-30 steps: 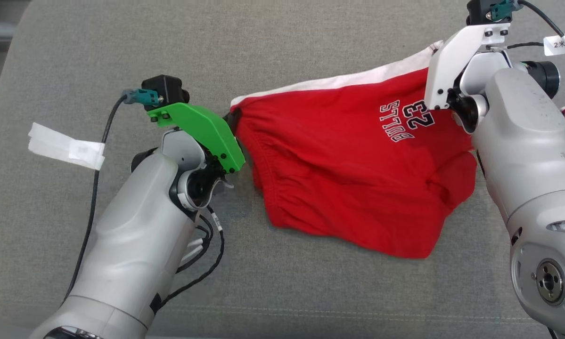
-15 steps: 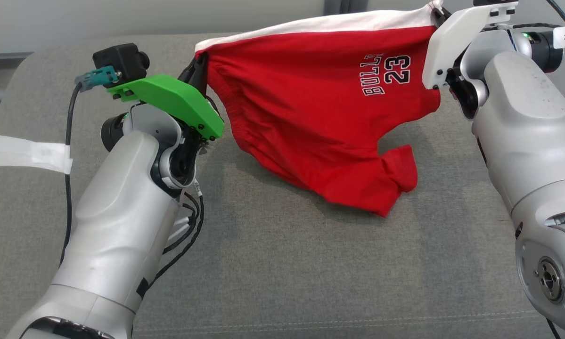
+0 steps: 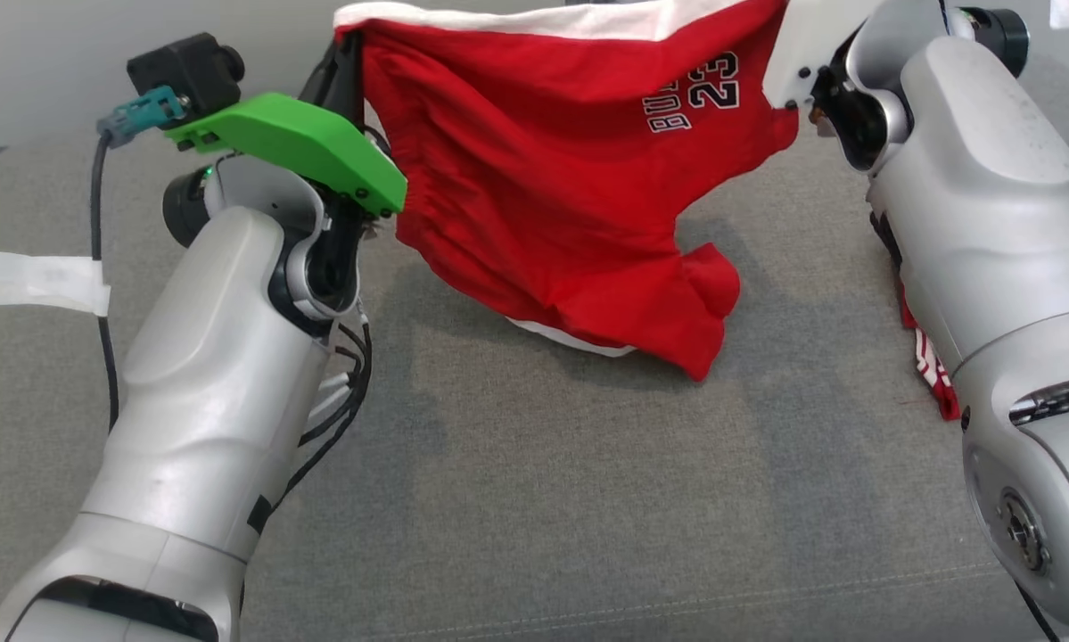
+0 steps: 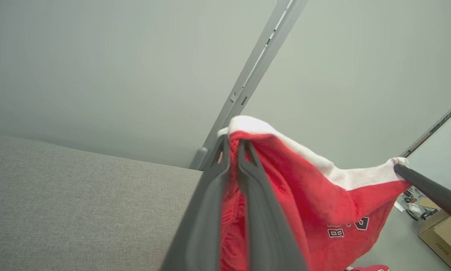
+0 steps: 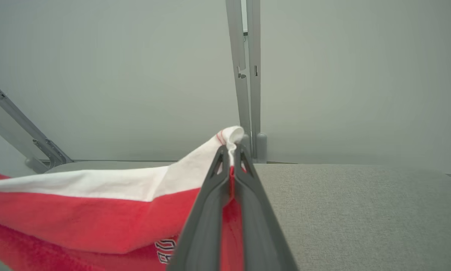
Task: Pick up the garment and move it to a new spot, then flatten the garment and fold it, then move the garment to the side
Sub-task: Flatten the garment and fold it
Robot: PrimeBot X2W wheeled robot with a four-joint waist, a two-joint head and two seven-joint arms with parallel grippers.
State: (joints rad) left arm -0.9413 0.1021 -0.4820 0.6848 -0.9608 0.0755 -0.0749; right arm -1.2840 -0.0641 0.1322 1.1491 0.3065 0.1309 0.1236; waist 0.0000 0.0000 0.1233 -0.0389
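Above the grey cushion (image 3: 534, 499), left gripper (image 4: 233, 142) and right gripper (image 5: 231, 149) each clamp a garment (image 3: 543, 178) corner; carry both level, edge taut, hem clear.

You have bare grey woven cushion (image 3: 516, 499) in front of the hanging red fabric garment with a white band (image 3: 543, 178): pass there. Left of it, the pale left forearm (image 3: 213, 383) blocks; right of it, the pale right forearm (image 3: 980, 223) and a crumpled red-and-white cloth (image 3: 931, 374).

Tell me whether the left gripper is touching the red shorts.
Touching. The left wrist view shows the left gripper shut on the white-edged corner of the shorts, with cloth pinched between its jaws.
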